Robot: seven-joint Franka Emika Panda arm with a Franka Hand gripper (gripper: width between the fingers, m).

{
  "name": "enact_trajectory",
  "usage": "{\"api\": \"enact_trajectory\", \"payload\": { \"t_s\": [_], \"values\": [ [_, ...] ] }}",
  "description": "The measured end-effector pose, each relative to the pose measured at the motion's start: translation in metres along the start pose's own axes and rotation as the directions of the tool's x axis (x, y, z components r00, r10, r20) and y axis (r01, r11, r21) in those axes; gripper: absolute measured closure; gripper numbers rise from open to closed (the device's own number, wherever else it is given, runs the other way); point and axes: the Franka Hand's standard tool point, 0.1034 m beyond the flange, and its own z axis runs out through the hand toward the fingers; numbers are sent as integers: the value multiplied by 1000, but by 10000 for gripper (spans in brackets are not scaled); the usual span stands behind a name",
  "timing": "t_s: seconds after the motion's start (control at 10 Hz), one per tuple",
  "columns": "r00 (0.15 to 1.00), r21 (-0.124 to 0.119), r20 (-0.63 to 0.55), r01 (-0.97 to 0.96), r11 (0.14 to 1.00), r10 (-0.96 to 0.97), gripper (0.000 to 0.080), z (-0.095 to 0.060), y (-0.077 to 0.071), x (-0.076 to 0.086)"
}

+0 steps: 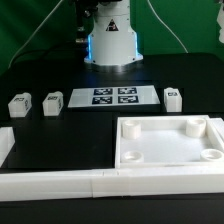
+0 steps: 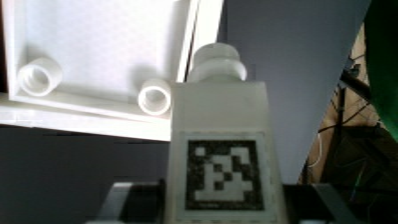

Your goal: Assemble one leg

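Exterior view
Robot base (image 1: 110, 40): at the top middle of the frame, on the dark table (image 1: 45, 75).
Marker board (image 1: 112, 97): flat on the table, just in front of the robot base.
First loose leg (image 1: 18, 104): far over at the exterior view's left.
Second loose leg (image 1: 52, 102): just beside the first one, between it and the marker board.
Third loose leg (image 1: 172, 98): near the marker board, at the exterior view's right.
Tray panel (image 1: 170, 142): big and white, at the lower right of the frame, with round holes in its corners.
Claw: we do not see it here.

Wrist view
Leg (image 2: 217, 120): white, in the middle of the picture, its black-and-white tag facing us and a round peg on its far end.
Claw (image 2: 217, 208): clenched on the leg, one dark finger (image 2: 134, 208) on each side.
Tray panel (image 2: 98, 45): past the leg, with two round holes close to the peg. They do not touch.
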Motion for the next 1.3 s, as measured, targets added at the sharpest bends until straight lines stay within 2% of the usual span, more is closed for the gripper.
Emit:
{"api": "enact_trajectory", "payload": {
  "t_s": [0.2, 0.3, 0.4, 0.6, 0.7, 0.8, 1.1, 1.2, 1.3],
  "values": [
    [1000, 1, -15, -1, 1000, 1, 505, 1, 0, 1],
    [997, 2, -78, 13, 1000, -13, 505, 6, 3, 7],
    [989, -4, -144, 27, 1000, -27, 505, 21, 14, 14],
    [929, -23, -362, 70, 997, -73, 505, 20, 26, 57],
    [902, -17, -424, 74, 997, -75, 505, 20, 22, 67],
    [914, -16, -400, 74, 997, -75, 505, 23, 21, 62],
    [914, -17, -397, 77, 997, -78, 505, 24, 21, 61],
    [910, -26, -403, 94, 995, -96, 505, 28, 26, 61],
    [903, -30, -418, 94, 995, -98, 505, 43, 37, 59]
  ]
}}
